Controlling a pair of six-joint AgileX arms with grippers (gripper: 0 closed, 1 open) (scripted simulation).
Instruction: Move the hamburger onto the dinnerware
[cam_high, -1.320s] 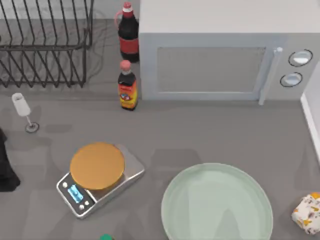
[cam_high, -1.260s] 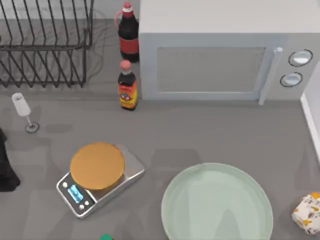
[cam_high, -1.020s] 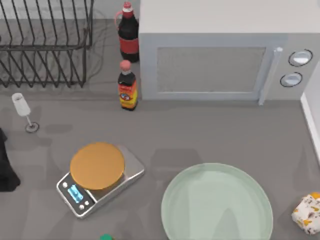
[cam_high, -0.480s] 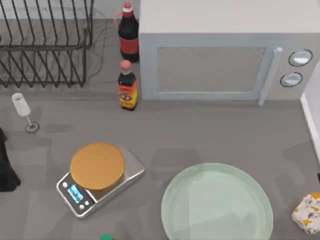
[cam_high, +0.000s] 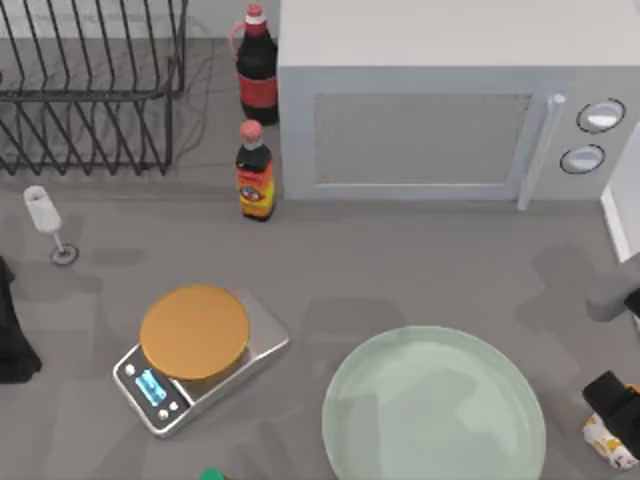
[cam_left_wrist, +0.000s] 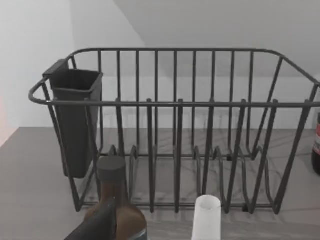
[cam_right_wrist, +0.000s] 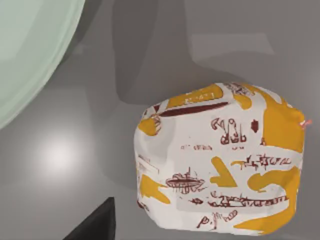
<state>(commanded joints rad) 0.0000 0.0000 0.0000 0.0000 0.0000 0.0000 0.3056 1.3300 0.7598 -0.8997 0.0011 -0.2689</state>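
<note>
The hamburger (cam_high: 606, 447), a small lump in white paper with yellow-orange print, lies on the table at the front right, just right of the dinnerware (cam_high: 435, 410), a large pale mint-green plate. My right gripper (cam_high: 614, 402) hovers directly above the hamburger and hides part of it. In the right wrist view the hamburger (cam_right_wrist: 220, 160) sits close below, one dark finger (cam_right_wrist: 95, 225) shows off to its side, and the plate's rim (cam_right_wrist: 30, 55) curves past the corner. The gripper is open and holds nothing. My left arm (cam_high: 10, 340) is parked at the table's left edge.
A silver scale with an orange disc (cam_high: 195, 335) stands left of the plate. Behind are a microwave (cam_high: 440, 110), two dark bottles (cam_high: 254, 180) (cam_high: 257, 65), a wire dish rack (cam_high: 90, 90) and a small glass (cam_high: 42, 215). A white wall edge (cam_high: 625, 210) rises at the right.
My right arm has come in from the right edge and now hangs over the hamburger, covering its upper part. Its shadow falls across the plate. Nothing else has moved.
</note>
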